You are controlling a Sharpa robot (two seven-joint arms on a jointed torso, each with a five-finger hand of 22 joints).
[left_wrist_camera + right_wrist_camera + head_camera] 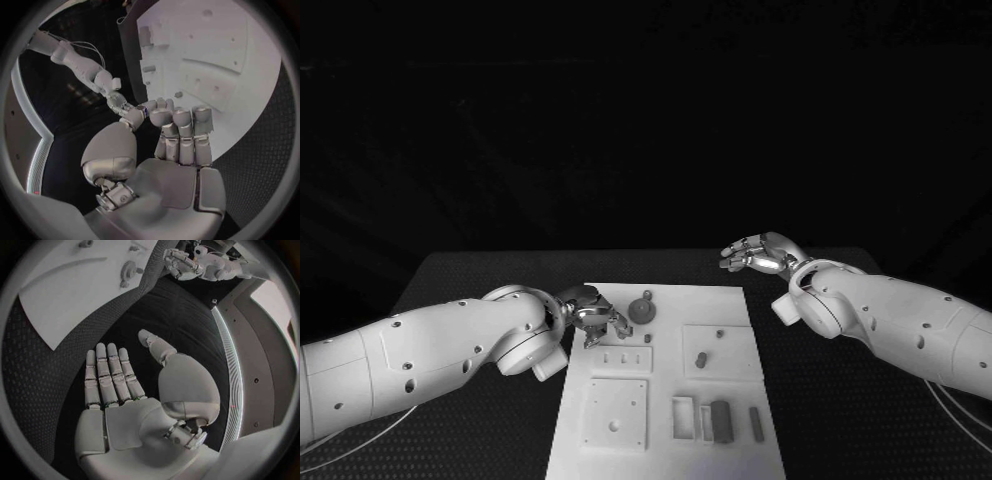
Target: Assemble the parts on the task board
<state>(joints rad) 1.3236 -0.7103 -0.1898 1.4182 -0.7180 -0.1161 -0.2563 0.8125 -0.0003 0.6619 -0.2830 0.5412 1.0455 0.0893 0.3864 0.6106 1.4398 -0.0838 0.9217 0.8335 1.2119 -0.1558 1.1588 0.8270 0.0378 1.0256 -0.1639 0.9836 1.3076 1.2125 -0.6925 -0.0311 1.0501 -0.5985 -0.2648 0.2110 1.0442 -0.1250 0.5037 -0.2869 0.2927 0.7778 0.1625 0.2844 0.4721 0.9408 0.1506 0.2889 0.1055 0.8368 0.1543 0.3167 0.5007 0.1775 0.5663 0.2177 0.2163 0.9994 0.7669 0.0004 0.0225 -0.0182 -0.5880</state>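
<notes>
My left hand (593, 314) hangs over the far left corner of the task board (733, 410), fingers curled inward; I can't clearly see what is in them, but I read it as clenched on a small part. Just to its right on the board lies a dark round gear (643, 309), the nearest part to that hand, so I judge the left arm is the one to take it. Nearer me, a row of shallow recesses holds parts: a dark bar (721, 421) lies long axis running near to far, with a thinner strip (756, 424) beside it. A small peg (702, 359) stands mid-board. My right hand (762, 254) floats over the counter (473, 270) beyond the board's far right corner, released, fingers apart.
</notes>
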